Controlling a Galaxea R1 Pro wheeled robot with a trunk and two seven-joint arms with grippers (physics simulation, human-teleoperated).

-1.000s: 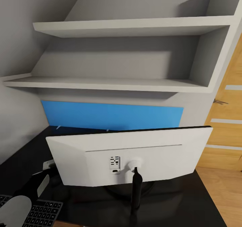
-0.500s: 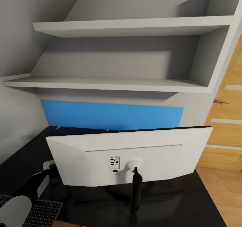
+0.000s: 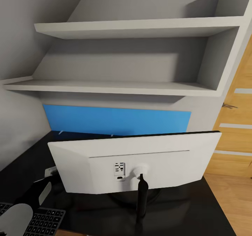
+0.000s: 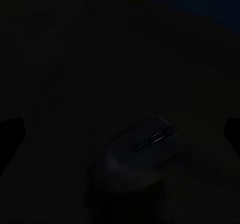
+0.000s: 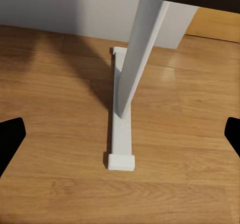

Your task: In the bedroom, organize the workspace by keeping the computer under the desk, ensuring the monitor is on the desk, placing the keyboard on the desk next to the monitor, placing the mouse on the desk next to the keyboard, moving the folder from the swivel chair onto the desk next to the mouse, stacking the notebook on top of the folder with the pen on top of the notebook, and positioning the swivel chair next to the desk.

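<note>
The small rounded black mouse (image 4: 145,151) sits low and a touch right of centre in the dim left wrist view, resting on the glossy black desk (image 3: 196,208), its scroll wheel catching a faint glint. The left claw (image 4: 120,134) hangs over it with dark fingertips (image 4: 11,136) at the far left and right edges of that frame, spread wide, nothing between them. In the head view the wide monitor with white back and black stand (image 3: 134,162) fills the lower centre, standing on the desk with its back to the camera; the slim black keyboard with dark grey keys (image 3: 45,222) peeks out at lower left, beside the monitor and partly under the left arm's grey-and-black wrist (image 3: 26,202). Compared with the frames a second and half a second back, nothing has shifted: monitor, keyboard, arm, all in the same spots. That reads as a pause, likely just after or just ahead of handling the mouse. In the right wrist view, the right claw (image 5: 120,139) has black fingertips (image 5: 10,136) spread apart, empty, pointing down at the wooden floor (image 5: 55,134) and a white desk leg with its flat foot (image 5: 122,114). Behind the monitor, a bright blue wall panel (image 3: 115,120) and grey shelves (image 3: 115,87).
</note>
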